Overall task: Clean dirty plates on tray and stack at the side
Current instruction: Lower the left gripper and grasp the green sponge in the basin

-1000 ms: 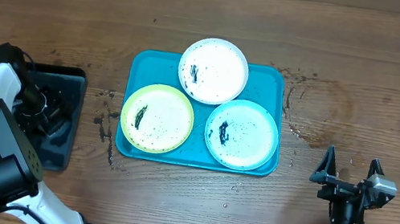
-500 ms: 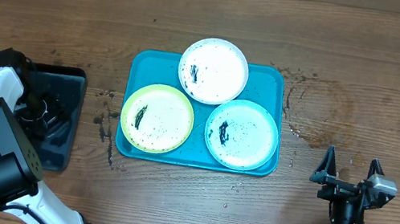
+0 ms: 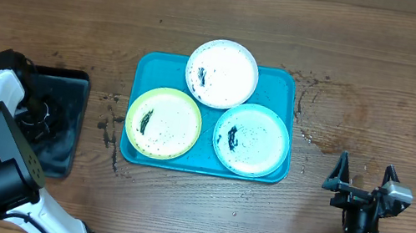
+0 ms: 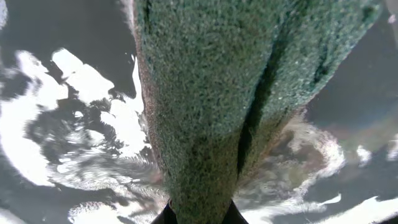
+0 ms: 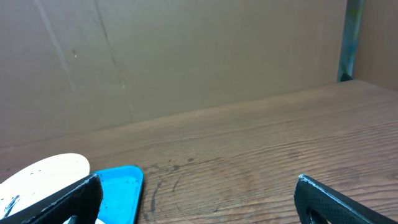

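While the left gripper (image 3: 45, 116) is clamped tight on a green sponge (image 4: 211, 93) over the foamy black tray (image 3: 69, 85) at the frame's left edge, the right gripper (image 3: 363, 178) stands wide and empty at lower right. Mid-frame on the tabletop (image 3: 370, 59), the turquoise tray (image 3: 281, 82) carries three smeared plates: the white plate (image 3: 222, 73) at top, the yellow-green plate (image 3: 163, 123) lower left, the light blue plate (image 3: 251, 140) lower right.

On the wooden bench (image 3: 208, 15) you see a black tray (image 3: 80, 87) near the left edge. A coarse green sponge (image 4: 224, 93), creased lengthwise, stands over white foam (image 4: 37, 124) on the tray's wet floor. Dark specks (image 3: 111, 130) lie just right of this tray, and a faint ring stain (image 3: 331, 112) marks the right half. A cardboard wall (image 5: 186, 50) stands behind.
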{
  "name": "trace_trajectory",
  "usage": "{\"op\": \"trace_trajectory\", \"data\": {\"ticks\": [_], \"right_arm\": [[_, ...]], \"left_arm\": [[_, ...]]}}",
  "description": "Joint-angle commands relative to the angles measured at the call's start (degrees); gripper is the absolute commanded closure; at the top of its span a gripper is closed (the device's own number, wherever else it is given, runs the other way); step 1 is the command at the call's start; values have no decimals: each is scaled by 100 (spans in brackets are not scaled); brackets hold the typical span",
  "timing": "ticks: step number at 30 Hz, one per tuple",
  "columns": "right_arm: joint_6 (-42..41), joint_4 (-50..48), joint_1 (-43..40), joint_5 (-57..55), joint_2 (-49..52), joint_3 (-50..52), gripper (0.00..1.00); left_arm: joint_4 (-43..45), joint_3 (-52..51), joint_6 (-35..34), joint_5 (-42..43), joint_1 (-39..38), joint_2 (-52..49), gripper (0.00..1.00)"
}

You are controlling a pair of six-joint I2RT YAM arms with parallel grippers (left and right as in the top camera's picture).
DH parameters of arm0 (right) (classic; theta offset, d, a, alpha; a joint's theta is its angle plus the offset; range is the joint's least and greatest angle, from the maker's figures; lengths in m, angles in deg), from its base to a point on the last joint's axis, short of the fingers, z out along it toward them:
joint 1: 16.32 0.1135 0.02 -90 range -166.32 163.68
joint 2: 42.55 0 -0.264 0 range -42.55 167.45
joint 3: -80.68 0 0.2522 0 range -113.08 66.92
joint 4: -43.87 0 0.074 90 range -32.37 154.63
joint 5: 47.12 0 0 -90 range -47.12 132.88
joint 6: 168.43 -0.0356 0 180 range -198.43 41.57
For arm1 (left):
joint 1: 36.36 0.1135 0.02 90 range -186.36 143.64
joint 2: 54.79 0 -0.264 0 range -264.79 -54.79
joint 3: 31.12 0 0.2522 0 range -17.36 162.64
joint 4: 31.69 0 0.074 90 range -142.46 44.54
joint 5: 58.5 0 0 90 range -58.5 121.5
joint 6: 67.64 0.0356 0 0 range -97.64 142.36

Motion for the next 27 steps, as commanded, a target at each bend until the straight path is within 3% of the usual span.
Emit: {"op": "trace_trajectory", "data": {"ticks": [1,2,3,14,15,17,18,20,25,26,27], "right_arm": [[22,-22,-22,26,-55,61,0],[22,-22,-22,26,-55,61,0],[22,-22,-22,26,-55,61,0],[22,-22,-22,26,-55,61,0],[22,-22,-22,26,-55,61,0],[22,-22,-22,26,-55,61,0],[22,-22,-22,26,-55,61,0],[22,-22,-22,26,-55,61,0],[22,-22,-22,26,-55,61,0],[22,-22,-22,26,-55,61,0],[22,-22,-22,26,-55,61,0]], "left_arm": [[133,-26,-9,-63,-11,-44,50],[179,-26,-9,-94,-11,-44,18],[225,-26,-11,-164,-11,-44,0],[898,-26,-9,-374,-11,-44,0],[931,-26,-9,-372,-11,-44,2],[953,-26,-9,-372,-11,-44,32],[946,-26,-9,-372,-11,-44,59],[909,-26,-9,-374,-13,-44,95],[874,-28,-11,-374,-11,-44,96],[885,-26,-11,-374,-11,-44,92],[901,-28,-9,-374,-11,-44,77]]}}
